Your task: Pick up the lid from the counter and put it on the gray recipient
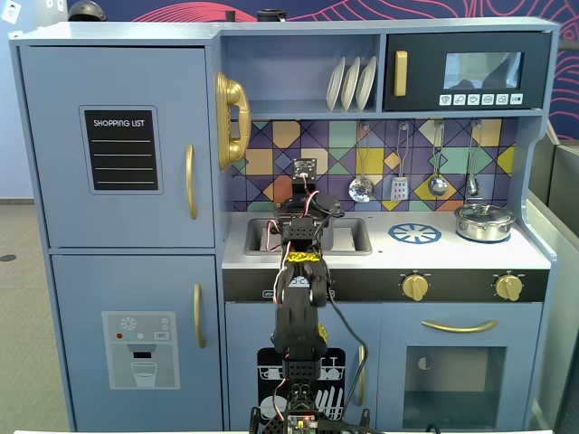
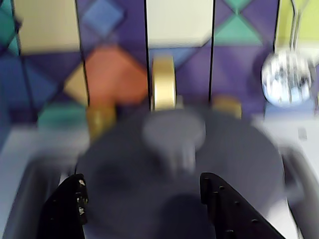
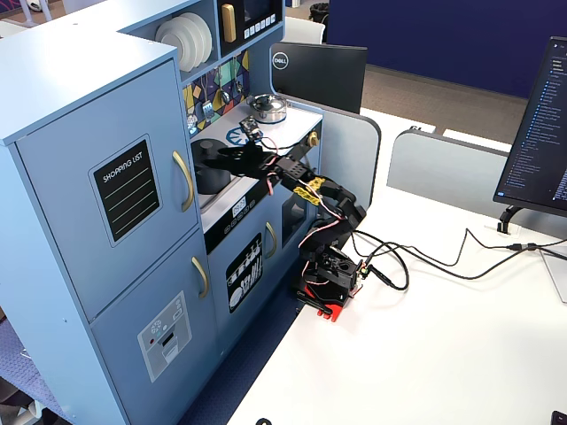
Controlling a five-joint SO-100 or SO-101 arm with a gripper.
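In the wrist view the lid (image 2: 239, 154) fills the lower middle as a blurred dark-gray disc with a pale knob (image 2: 174, 130). My gripper (image 2: 143, 178) is open, its two black fingers (image 2: 65, 209) spread just above the disc and short of the knob, holding nothing. In a fixed view the gray recipient (image 3: 209, 180) stands as a tall dark cylinder in the sink recess of the counter (image 3: 295, 112), and the gripper (image 3: 218, 156) hovers at its top. The lid seems to lie on that pot. In the front fixed view the arm and gripper (image 1: 308, 210) hide both.
A shiny silver lidded pot (image 1: 484, 221) stands at the counter's right end, beside the printed blue burner ring (image 1: 414, 233). Utensils (image 1: 361, 187) hang on the tiled back wall above. A gold faucet (image 2: 163, 83) rises just behind the lid. The sink walls (image 1: 355, 237) close in on both sides.
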